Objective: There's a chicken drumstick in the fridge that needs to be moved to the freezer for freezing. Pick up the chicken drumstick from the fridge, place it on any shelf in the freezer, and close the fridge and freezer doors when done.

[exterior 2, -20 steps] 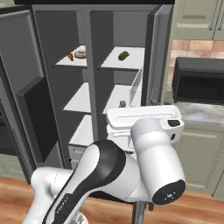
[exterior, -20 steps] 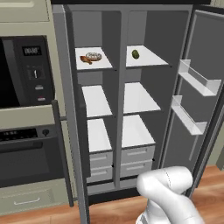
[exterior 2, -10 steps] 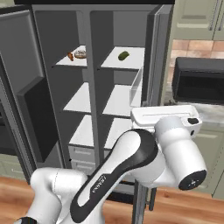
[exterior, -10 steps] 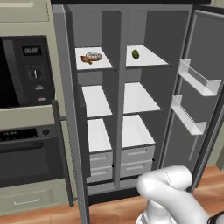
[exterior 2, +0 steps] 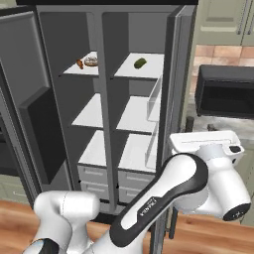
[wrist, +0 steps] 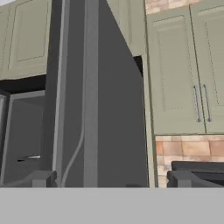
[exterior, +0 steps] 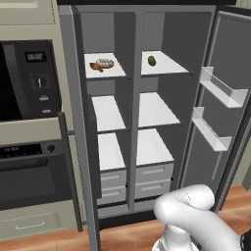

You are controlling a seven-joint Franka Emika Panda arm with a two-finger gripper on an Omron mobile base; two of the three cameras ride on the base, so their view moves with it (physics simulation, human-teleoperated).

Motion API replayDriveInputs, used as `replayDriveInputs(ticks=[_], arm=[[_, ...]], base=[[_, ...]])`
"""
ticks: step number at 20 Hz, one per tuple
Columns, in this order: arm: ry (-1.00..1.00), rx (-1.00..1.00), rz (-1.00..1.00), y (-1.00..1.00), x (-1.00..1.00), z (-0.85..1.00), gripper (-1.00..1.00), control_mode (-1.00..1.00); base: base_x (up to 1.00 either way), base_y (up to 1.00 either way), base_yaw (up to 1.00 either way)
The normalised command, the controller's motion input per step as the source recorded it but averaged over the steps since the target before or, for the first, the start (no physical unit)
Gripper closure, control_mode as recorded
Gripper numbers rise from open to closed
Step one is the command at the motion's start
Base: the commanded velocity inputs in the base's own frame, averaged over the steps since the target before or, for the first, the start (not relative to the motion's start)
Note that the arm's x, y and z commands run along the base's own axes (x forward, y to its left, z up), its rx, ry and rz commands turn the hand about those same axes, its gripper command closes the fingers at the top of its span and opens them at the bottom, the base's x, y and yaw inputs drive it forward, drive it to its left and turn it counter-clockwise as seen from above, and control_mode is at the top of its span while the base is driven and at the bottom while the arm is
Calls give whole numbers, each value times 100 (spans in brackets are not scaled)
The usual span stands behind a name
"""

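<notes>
Currently both doors of the grey unit stand open. The drumstick lies on the top shelf of the left, narrower compartment, near that shelf's front left corner, just beside a donut. A green fruit sits mid-shelf on the top shelf of the right compartment. The plain door carries two clear bins. In the hand view the gripper faces the edge of a grey door, fingers spread wide and empty.
</notes>
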Motion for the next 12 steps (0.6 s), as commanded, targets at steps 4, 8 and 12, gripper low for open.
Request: replayDriveInputs(ticks=[4,8,12], arm=[[-2,0,0,-26,10,-64,-100,-100],[-1,0,0,-27,29,-66,-100,-100],[-1,1,0,-34,27,-68,-100,-100]], base=[[0,0,0],[0,0,0],[0,0,0]])
